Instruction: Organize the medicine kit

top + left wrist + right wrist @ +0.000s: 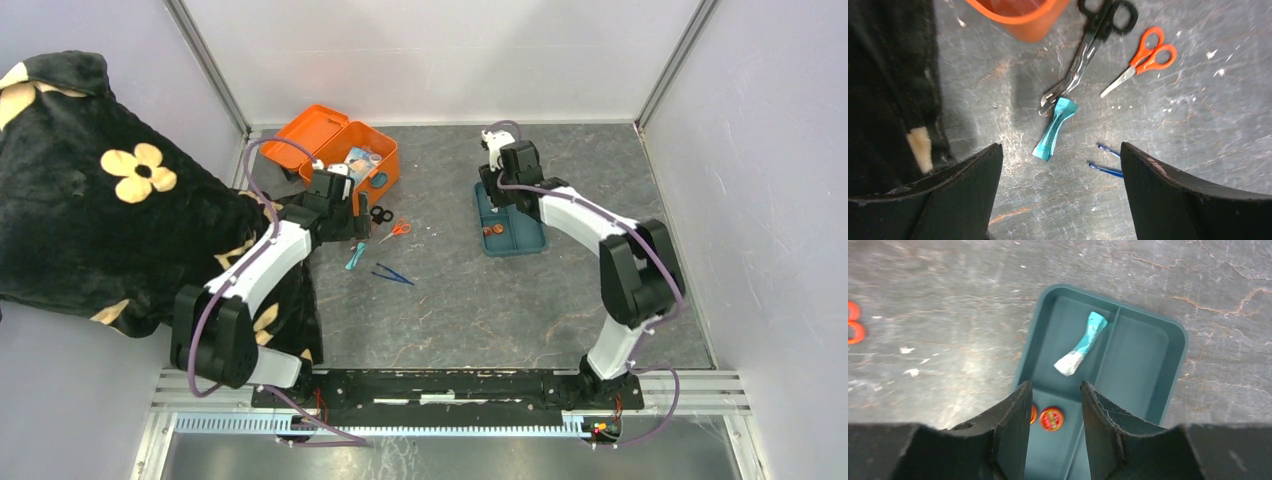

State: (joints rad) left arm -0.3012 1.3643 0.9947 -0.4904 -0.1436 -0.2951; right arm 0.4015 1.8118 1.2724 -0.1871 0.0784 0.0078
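Observation:
The medicine kit (352,158) is an orange box at the back left, its lid (312,130) swung open and items showing inside. My left gripper (345,228) (1060,147) hangs open over the table just in front of it, holding nothing. Ahead of its fingers lies a teal tube (1055,127) (356,255). My right gripper (497,200) (1055,385) hovers over the teal tray (515,240) (1178,340) with its jaws apart and empty. Another teal tube (1083,345) lies loose in a far compartment. A red tin (1051,418) (491,231) sits below the fingertips.
Black scissors (1088,45) (381,214), orange scissors (1143,57) (398,230) and blue tweezers (1105,167) (394,273) lie near the kit. A black flowered blanket (100,200) (888,100) covers the left side beside my left arm. Walls close in the table's back and sides.

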